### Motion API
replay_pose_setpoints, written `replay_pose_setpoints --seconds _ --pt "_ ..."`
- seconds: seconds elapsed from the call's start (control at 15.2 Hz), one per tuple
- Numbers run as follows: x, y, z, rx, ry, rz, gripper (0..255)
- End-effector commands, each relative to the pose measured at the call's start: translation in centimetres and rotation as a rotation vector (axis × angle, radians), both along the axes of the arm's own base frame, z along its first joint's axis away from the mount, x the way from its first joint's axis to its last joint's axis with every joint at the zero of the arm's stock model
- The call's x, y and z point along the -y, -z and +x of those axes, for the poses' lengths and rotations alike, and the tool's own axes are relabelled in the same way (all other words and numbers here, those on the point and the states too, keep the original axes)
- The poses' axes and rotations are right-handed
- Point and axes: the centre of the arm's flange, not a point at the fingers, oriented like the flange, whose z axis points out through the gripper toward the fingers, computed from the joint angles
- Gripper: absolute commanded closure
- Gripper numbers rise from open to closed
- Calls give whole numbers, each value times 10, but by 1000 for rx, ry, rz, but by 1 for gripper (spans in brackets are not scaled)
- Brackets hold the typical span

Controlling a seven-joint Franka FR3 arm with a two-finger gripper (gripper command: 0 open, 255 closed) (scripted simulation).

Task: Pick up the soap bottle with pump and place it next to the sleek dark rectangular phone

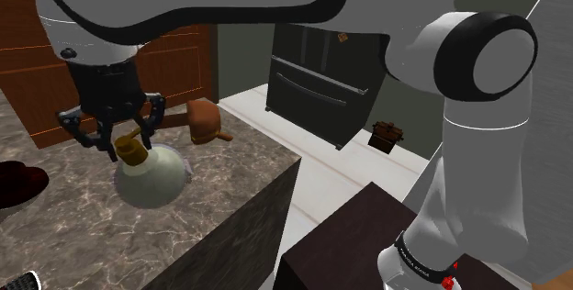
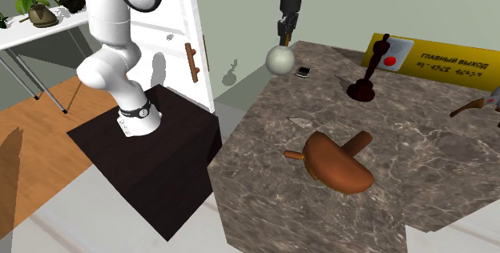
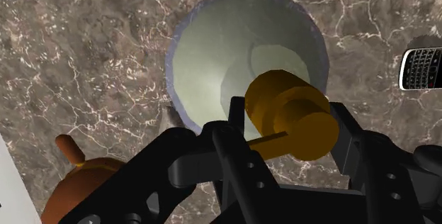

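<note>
**A:** Marble, brown with white veins, is covering the counter (image 2: 425,187). Where is the bottle showing?

**B:** The pale round soap bottle (image 1: 151,180) is showing at the counter's corner, right under the hand. I cannot tell whether its base is touching the stone.

**A:** And what is the hand doing?

**B:** The all-black two-finger gripper (image 3: 289,116) is standing over the bottle. Its fingers (image 3: 239,127) are clamping the golden pump head (image 3: 297,127) from both sides.

**A:** What is lying nearest the bottle?

**B:** The sleek black rectangular phone (image 2: 303,71) is lying flat just beside the bottle, not touching it. Its keypad is facing up in the wrist view.

**A:** Is anything crowding that spot?

**B:** A brown wooden rounded piece with peg handles (image 2: 336,163) is resting on the opposite side of the bottle from the phone, well apart. A dark statuette on a round base (image 2: 368,71) is standing upright beyond the phone, farther from the bottle. A yellow sign with a red disc (image 2: 433,58) is sitting past the statuette, farthest from the bottle.

**A:** And off the counter?

**B:** The white arm (image 1: 477,105) is arching over the bottle from the dark box stand (image 2: 152,159). A dark double-door appliance (image 1: 321,82) is standing well behind the bottle in the shoulder view.
</note>
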Motion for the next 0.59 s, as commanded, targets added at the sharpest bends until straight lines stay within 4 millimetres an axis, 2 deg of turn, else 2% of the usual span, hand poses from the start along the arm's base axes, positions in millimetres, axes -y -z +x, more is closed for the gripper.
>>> replay_pose_setpoints --seconds 0.0,0.53 --pt "-23 9 -12 1 1 1 255" --pt "-115 43 -52 1 1 1 255"
